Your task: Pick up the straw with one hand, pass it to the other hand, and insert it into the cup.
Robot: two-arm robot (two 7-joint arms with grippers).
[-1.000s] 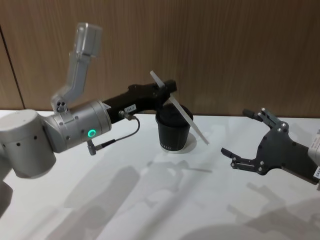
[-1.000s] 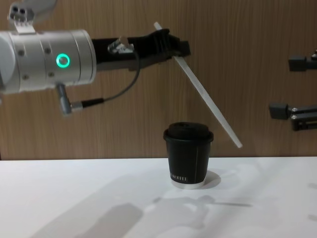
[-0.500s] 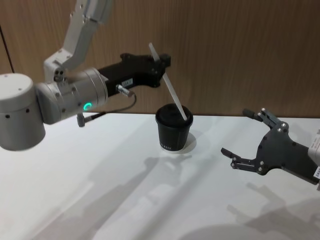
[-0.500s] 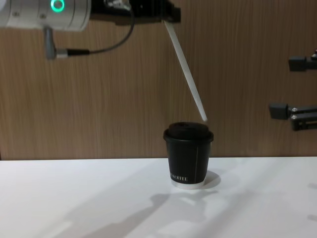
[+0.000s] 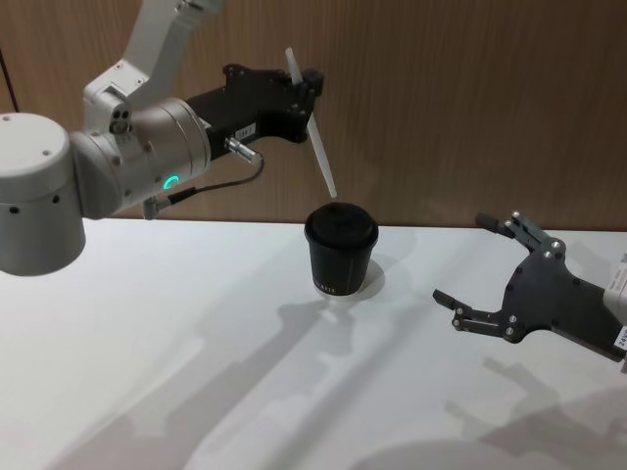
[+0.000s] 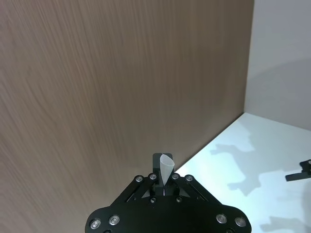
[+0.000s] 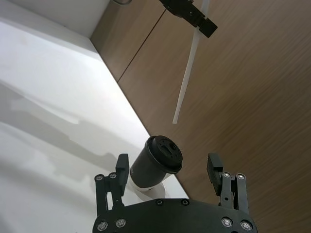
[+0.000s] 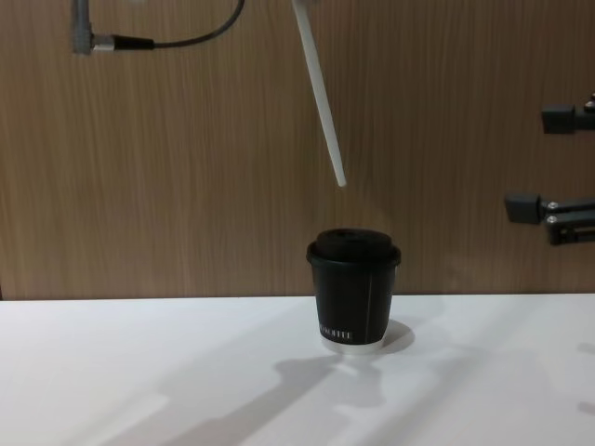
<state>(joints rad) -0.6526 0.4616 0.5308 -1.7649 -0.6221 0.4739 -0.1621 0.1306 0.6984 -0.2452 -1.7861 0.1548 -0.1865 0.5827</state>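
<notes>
White worktop [image 5: 196, 343] lies in front of you, with a brown wooden wall [image 5: 470, 98] behind it. Your left gripper [image 5: 304, 86], the long black one ahead of the silver wrist with the green ring light, is raised high above the worktop. Its jaws are clenched on the straw near the straw's upper end. I think this high grip is chosen so that most of the length hangs free below the jaws and can go down into the cup. Your right gripper [image 5: 458, 258] hovers low at the right side, well apart from the cup, with its jaws spread wide and grasping nothing. It seems to have no part in this step and is simply out of the way.

The cup [image 5: 340, 257] stands upright on the worktop near the wall, with its domed lid [image 5: 341, 223] on. The straw [image 5: 315, 147] is in the air and tilted: its top leans toward your left and its lower tip points down over the lid without touching it. In the chest view the tip is a little left of the lid's centre. In my judgement you are at the aligning stage. The tip must meet the opening in the lid, which I cannot make out clearly, before the arm lowers. A tilted entry could push the light cup aside.
</notes>
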